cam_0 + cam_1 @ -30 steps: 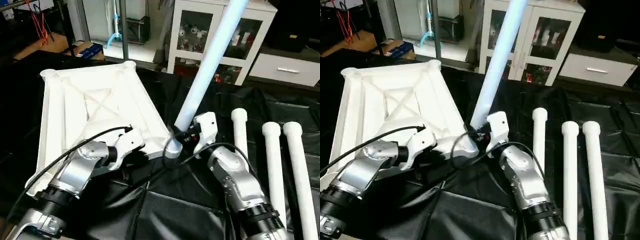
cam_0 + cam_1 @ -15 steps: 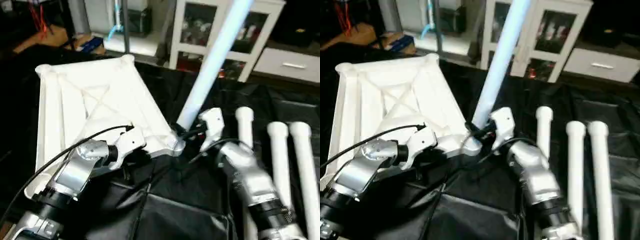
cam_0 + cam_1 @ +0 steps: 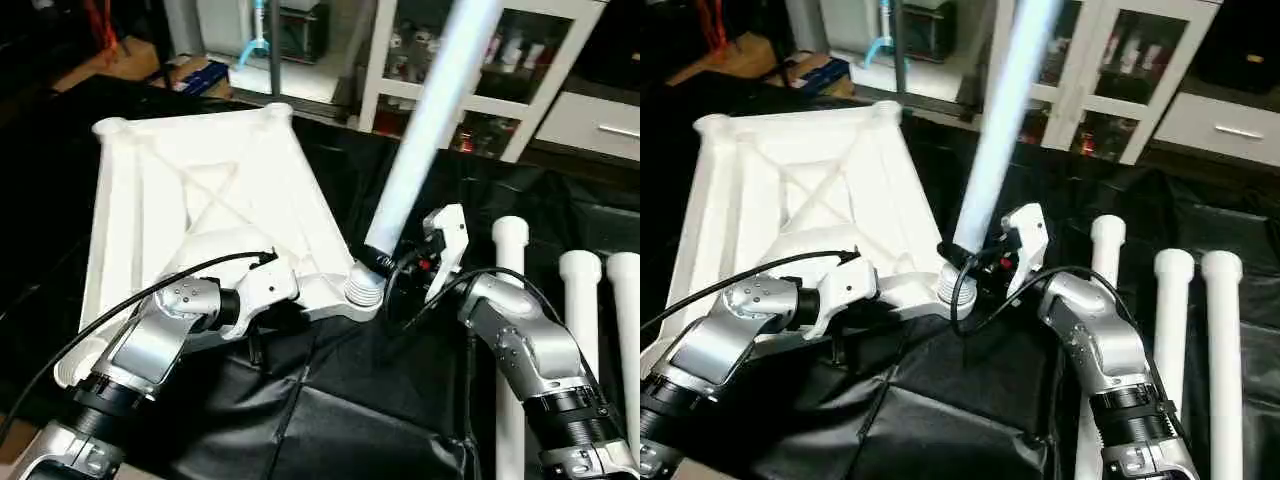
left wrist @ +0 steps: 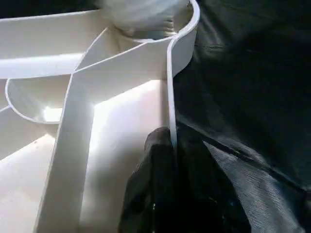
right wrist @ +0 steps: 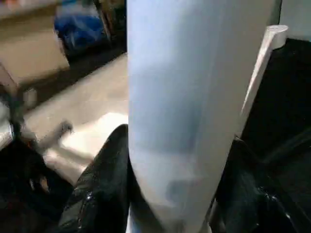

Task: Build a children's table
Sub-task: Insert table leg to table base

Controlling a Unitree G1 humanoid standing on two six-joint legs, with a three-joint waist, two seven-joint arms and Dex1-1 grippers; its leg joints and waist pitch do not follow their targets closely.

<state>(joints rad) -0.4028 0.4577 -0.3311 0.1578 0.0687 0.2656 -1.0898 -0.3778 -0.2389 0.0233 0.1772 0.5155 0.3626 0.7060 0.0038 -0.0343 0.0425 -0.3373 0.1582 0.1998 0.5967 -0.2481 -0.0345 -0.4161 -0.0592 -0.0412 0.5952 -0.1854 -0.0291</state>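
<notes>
The tabletop lies underside up on a black sheet, ribs and X-brace facing up, at the left of the scene, its near right corner raised off the sheet.

The left gripper is pinched shut on the thin near wall of the tabletop, close to that raised corner. The left wrist view shows this plainly: two black fingers flank the wall edge, one inside the tray, one outside over the sheet. In the head views the grip point is hidden behind the gripper's white housing.

The right gripper holds a leg near its lower end, fingers part open around the tube. The leg stands tilted, its top leaning far and to the right and running out of frame. Its threaded lower end sits at the socket of the raised corner; how deep it is seated cannot be told. The right wrist view shows the tube close up with a black finger on either side, and the tabletop's far corner behind; the socket is hidden there.

Three more legs lie side by side on the sheet at the right, well apart from the tabletop.

A white cabinet with glass doors stands beyond the sheet.
</notes>
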